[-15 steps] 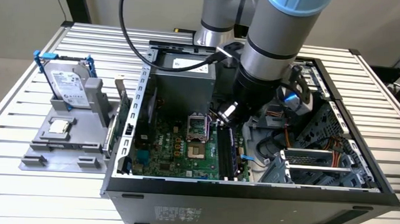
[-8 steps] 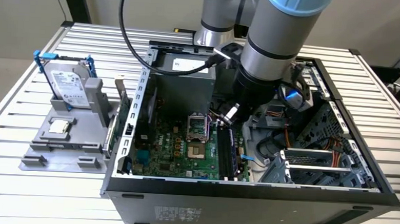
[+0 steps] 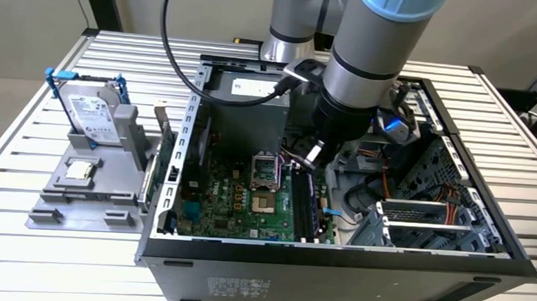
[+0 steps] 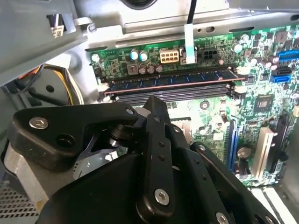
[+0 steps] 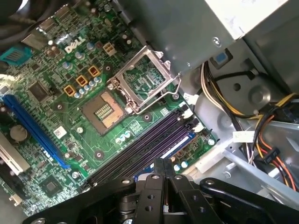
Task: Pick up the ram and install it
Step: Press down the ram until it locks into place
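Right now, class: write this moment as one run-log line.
long dark-blue ram stick: on green motherboard, between white end clips | black gripper: shut, above it

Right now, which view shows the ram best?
The second wrist view: the ram lies along a slot, its blue edge unobstructed. In the first wrist view a blue strip shows past the gripper. The exterior view shows it less clearly.

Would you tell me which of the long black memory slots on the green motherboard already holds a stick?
The outermost slot, nearest the board's edge: the dark-blue ram stands in it, while the slots beside it are bare.
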You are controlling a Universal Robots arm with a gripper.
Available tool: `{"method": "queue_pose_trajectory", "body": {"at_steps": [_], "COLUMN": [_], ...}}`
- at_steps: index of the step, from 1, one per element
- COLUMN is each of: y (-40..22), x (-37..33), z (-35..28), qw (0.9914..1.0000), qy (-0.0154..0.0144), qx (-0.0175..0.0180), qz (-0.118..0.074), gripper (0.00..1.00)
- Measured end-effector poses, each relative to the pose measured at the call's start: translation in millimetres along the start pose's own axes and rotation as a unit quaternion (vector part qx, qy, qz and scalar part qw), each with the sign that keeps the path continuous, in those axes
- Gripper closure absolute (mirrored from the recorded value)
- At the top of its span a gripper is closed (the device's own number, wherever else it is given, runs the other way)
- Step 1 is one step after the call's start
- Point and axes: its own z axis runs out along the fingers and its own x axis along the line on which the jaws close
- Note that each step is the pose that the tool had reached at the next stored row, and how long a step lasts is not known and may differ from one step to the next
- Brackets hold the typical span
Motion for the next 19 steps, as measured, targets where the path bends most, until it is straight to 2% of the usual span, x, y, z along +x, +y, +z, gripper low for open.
{"method": "queue_pose_trajectory", "body": {"at_steps": [4, 8, 10, 14, 19], "y": [0.0, 0.0, 0.0, 0.1, 0.1], "x": [0.0, 0.0, 0.0, -0.1, -0.1], "z": [0.0, 0.1, 0.1, 0.1, 0.1], "qw": [0.99973, 0.99851, 0.99747, 0.99459, 0.99156], "qy": [0.0008, 0.0018, 0.0024, 0.0037, 0.005], "qx": [-0.0006, -0.0014, -0.0018, -0.0026, -0.003], "qz": [-0.023, -0.054, -0.071, -0.104, -0.13], "gripper": [1.0, 1.0, 1.0, 1.0, 1.0]}}
